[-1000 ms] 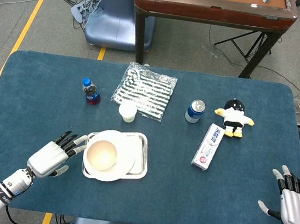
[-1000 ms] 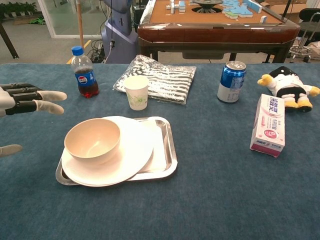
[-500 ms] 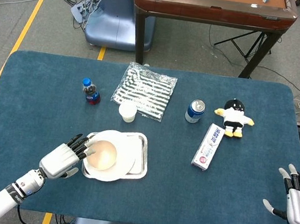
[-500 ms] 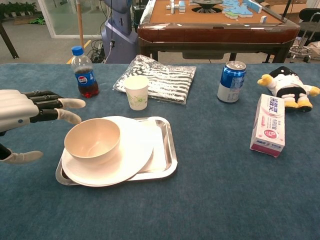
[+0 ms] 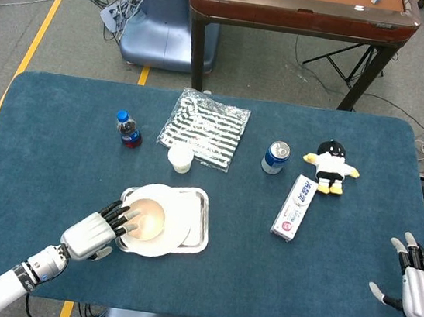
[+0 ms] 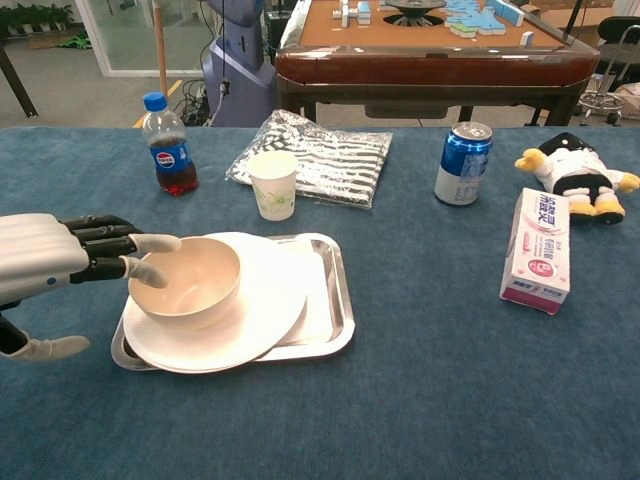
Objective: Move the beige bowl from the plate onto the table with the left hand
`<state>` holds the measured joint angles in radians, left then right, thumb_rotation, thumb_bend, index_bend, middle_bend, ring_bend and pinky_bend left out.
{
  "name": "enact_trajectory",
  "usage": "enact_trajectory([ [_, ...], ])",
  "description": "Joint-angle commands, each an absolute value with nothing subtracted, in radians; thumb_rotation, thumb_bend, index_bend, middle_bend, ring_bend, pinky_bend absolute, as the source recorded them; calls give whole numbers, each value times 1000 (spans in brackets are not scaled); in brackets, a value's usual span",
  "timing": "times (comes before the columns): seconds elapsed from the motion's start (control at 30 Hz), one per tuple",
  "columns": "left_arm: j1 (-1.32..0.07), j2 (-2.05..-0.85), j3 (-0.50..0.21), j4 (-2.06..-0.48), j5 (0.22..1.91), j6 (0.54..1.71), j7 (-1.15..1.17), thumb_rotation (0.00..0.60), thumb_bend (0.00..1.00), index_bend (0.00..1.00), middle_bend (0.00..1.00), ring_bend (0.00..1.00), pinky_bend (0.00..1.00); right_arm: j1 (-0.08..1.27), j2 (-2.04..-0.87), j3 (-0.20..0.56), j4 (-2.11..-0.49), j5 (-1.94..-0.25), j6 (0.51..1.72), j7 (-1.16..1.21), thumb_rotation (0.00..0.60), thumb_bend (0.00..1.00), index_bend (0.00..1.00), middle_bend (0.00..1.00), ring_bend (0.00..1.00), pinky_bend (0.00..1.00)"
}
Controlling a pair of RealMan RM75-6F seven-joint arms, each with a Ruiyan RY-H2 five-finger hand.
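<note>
The left hand, a white-backed unit with dark fingers and pale tips, sits at the near-left of the table with its fingers extended and spread, the tips reaching over the left rim of the round beige bowl; the thumb lies low and apart beside the tray, and the hand holds nothing, though whether a fingertip actually touches the rim cannot be confirmed from either view. The beige bowl stands upright on the left part of the round white plate, and the plate rests in a rectangular silver metal tray on the dark blue cloth-covered table. Just behind the tray stands a small white paper cup, upright, with a folded black-and-white striped cloth in clear wrap lying flat behind it. To the left of the cup, a small cola bottle with a blue cap stands upright. On the right half of the table a blue drinks can stands upright, near a black, white and yellow plush toy lying on the cloth, and a white and pink rectangular carton lies flat in front of the toy. The right hand is held above the far right near edge of the table, well apart from all items, fingers spread and empty.
</note>
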<state>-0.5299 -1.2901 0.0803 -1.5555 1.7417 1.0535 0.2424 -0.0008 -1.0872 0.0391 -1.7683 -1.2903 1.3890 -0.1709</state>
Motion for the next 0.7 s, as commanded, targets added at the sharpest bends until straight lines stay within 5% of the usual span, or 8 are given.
enact_trajectory([
  [0.03, -536, -1298, 77, -1551, 1743, 1058, 237, 600, 319, 177, 0, 0, 0, -2, -1085, 39, -1769, -1290, 1391, -168, 600, 245, 0, 0, 0, 0],
  [0.7, -579, -1370, 89, -1480, 1742, 1027, 184, 600, 319, 278, 0, 0, 0, -4, -1077, 40, -1766, -1290, 1396, -152, 600, 246, 0, 0, 0, 0],
])
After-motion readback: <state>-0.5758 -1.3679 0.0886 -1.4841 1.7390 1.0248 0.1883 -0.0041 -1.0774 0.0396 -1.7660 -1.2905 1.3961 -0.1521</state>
